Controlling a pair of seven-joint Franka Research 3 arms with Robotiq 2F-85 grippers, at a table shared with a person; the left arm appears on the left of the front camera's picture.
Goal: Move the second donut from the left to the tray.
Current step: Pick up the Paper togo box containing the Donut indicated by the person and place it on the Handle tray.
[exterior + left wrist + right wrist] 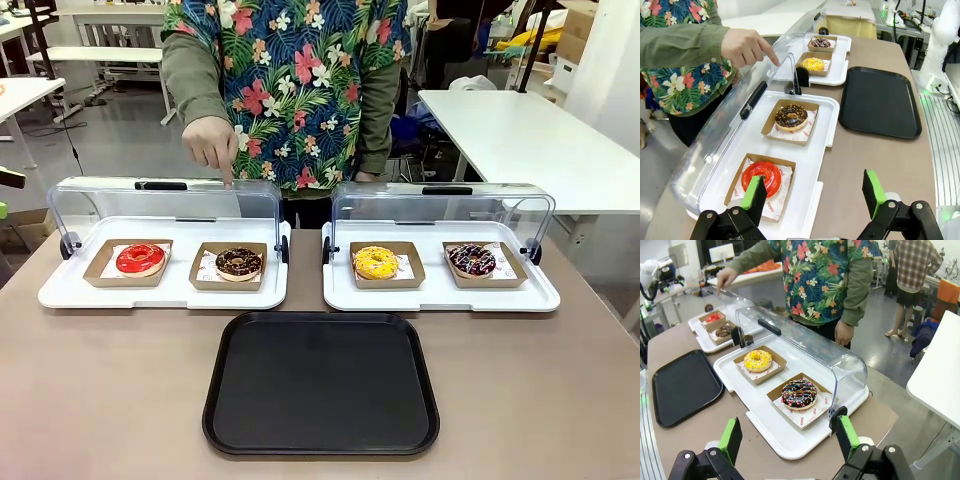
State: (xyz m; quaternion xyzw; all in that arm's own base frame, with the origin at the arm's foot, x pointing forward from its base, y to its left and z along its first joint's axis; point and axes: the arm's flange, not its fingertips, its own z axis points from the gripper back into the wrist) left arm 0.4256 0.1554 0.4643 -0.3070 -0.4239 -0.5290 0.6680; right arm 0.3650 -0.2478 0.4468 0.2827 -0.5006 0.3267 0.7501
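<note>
Hovering near the red donut, the left pincer is spread wide and empty, and so is the right pincer. The chocolate donut sits in its cardboard box, 2nd of 4 from the left, with a person's hand pointing down above the opened clear lid. Best bet: come in low under the lid, pinch the box edge not the glaze, keep it level to the black tray just in front on the tan worktop, with white lab tables behind.
</note>
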